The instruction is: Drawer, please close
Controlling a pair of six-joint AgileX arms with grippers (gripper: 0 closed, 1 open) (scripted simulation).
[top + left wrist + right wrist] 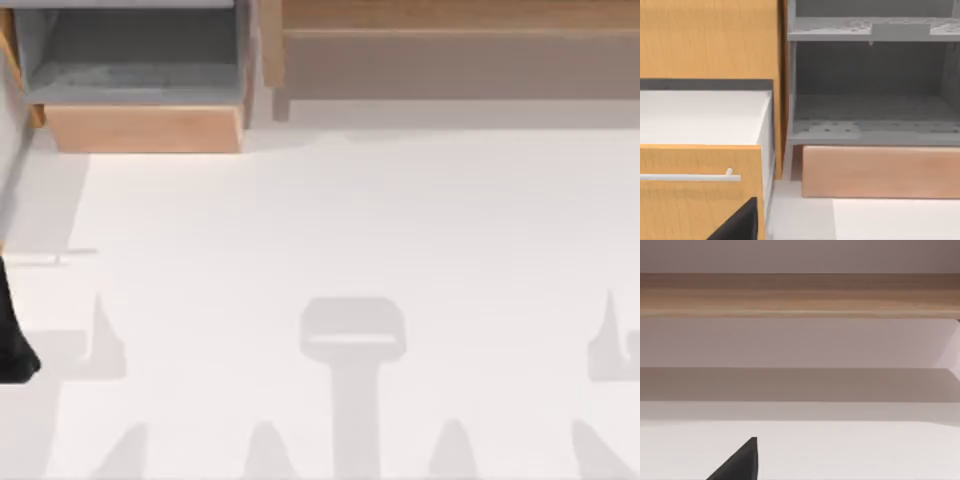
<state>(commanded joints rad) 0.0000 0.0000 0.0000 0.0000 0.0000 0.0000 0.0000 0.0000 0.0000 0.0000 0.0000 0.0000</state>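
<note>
The drawer (140,128) stands pulled out at the table's far left. Its orange wooden front panel faces the table and its white inside lies open from above. In the left wrist view the same drawer (880,172) shows head-on, with the white cavity behind its panel. A black part of my left arm (15,345) sits at the table's left edge, in front of the drawer. A dark corner of my left gripper (740,225) shows in its own wrist view. A dark corner of my right gripper (740,465) faces the long ledge.
A long brown wooden cabinet ledge (450,30) runs along the far side to the right of the drawer, seen also as the ledge (800,295). A grey shelf unit with a tan base panel stands beside the drawer. The white tabletop (350,220) carries arm shadows.
</note>
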